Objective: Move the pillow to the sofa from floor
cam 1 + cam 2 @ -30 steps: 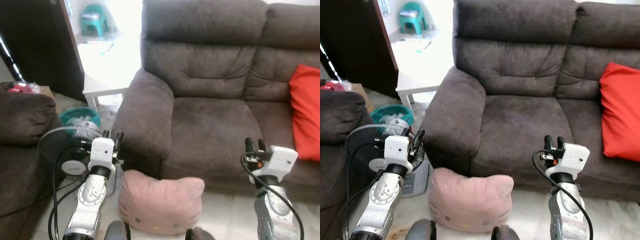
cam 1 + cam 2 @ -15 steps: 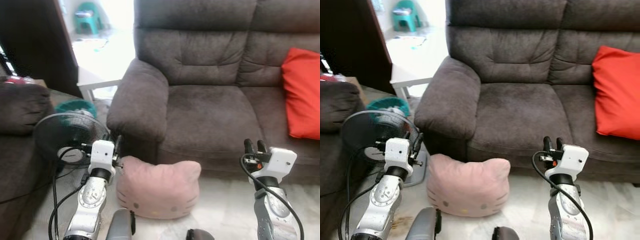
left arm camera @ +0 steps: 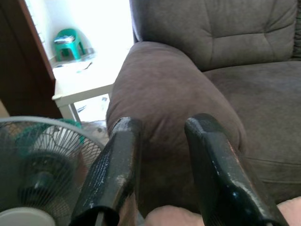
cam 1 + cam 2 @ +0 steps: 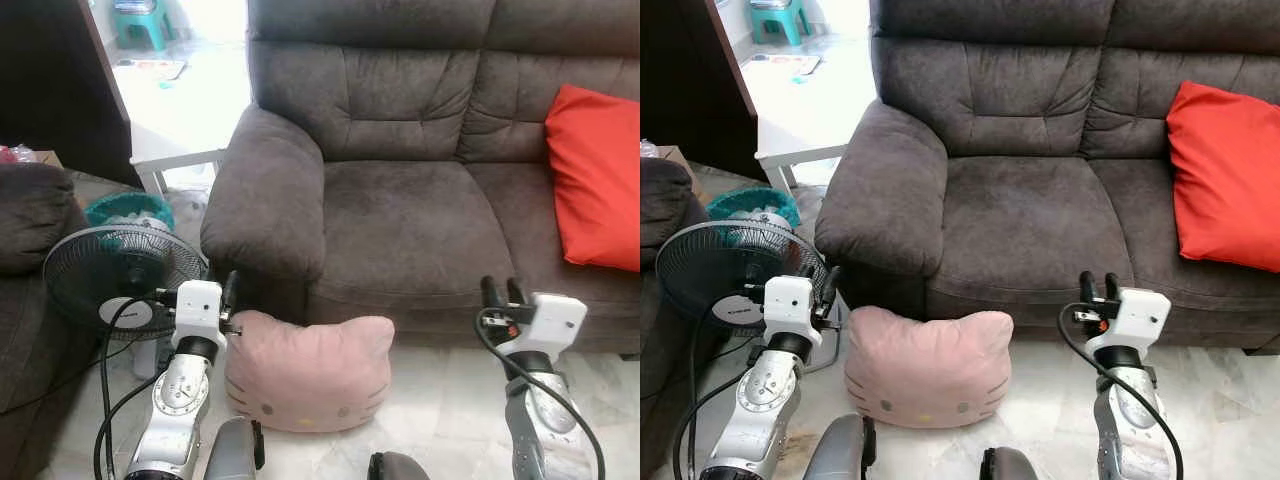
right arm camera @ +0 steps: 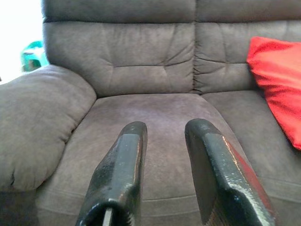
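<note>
Pink cat-face pillow (image 4: 308, 370) lies on the pale floor (image 4: 440, 420), against the front of the dark grey sofa (image 4: 400, 200), just below its left armrest (image 4: 265, 195). Nothing is gripping it.

Left gripper (image 4: 228, 292) is raised just beside the pillow's upper left corner; touching or not is hard to tell from the head views. Left wrist view: fingers (image 3: 117, 169) parted with a moderate gap and nothing between them, aimed at the armrest, with a sliver of pink pillow (image 3: 188, 217) at the frame edge. Right gripper (image 4: 500, 292) is up in front of the sofa seat edge, well apart from the pillow. Right wrist view: fingers (image 5: 123, 169) likewise parted and empty, looking over the seat cushion toward the backrest.

Head views add a red cushion (image 4: 597, 175) on the sofa's right side, a black standing fan (image 4: 118, 285) left of the left arm, a teal basket (image 4: 128, 210) behind it, and a white table (image 4: 180, 165). Left wrist view shows a teal stool (image 3: 68, 43) more clearly in the bright room behind. The fan hub has a label, too small to read.
</note>
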Controlling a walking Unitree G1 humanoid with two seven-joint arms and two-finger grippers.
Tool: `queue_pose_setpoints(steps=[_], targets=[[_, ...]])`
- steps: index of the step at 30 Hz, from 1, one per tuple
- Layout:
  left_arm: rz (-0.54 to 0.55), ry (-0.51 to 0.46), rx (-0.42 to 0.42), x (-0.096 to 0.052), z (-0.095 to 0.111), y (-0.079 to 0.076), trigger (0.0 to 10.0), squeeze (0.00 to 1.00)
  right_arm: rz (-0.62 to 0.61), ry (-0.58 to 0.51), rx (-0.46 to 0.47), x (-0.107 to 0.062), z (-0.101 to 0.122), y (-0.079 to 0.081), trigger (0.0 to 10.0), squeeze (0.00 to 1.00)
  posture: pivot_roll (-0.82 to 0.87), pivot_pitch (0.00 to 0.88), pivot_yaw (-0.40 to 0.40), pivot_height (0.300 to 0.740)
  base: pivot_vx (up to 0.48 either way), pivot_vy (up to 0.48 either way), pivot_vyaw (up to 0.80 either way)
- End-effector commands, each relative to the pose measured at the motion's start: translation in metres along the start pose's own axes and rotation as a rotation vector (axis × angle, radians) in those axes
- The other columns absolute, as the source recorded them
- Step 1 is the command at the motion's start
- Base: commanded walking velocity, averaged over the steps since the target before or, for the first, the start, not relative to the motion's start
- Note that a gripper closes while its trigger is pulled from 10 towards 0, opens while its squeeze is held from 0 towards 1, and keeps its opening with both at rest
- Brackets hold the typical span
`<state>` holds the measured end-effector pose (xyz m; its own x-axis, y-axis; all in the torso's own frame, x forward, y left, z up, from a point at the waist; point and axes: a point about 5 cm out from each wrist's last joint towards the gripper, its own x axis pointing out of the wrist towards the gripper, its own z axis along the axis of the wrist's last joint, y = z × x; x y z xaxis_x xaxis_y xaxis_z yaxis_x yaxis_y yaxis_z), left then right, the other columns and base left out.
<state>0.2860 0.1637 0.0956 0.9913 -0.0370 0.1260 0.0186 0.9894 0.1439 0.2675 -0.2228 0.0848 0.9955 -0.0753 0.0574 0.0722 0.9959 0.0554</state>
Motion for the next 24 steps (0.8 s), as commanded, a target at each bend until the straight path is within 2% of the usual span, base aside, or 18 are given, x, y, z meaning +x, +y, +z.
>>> queue_pose_setpoints(steps=[1, 3, 6, 24], targets=[[0.013, 0.015, 0.0, 0.0001, -0.0015, 0.0022, 10.0, 0.0, 0.009, -0.018, -0.017, 0.0008, 0.0038, 0.0009, 10.0, 0.0, 0.02, 0.047, -0.035, 0.62, 0.0, 0.0, 0.8], [0.012, 0.012, 0.0, 0.0007, -0.0008, 0.0016, 10.0, 0.0, 0.007, -0.018, -0.009, 0.0007, 0.0036, 0.0011, 10.0, 0.0, 0.02, 0.047, -0.035, 0.62, 0.124, 0.0, 0.8], [0.009, 0.01, -0.001, 0.0012, -0.0001, 0.0007, 10.0, 0.0, -0.003, -0.02, 0.025, 0.0004, 0.0037, 0.0002, 10.0, 0.0, 0.02, 0.047, -0.035, 0.62, 0.269, 0.0, 0.0], [-0.003, 0.002, 0.007, 0.0019, 0.0011, -0.0004, 10.0, 0.0, 0.014, -0.015, 0.019, 0.0008, 0.0034, 0.0021, 10.0, 0.0, 0.02, 0.046, -0.035, 0.62, 0.367, 0.0, 0.0]])
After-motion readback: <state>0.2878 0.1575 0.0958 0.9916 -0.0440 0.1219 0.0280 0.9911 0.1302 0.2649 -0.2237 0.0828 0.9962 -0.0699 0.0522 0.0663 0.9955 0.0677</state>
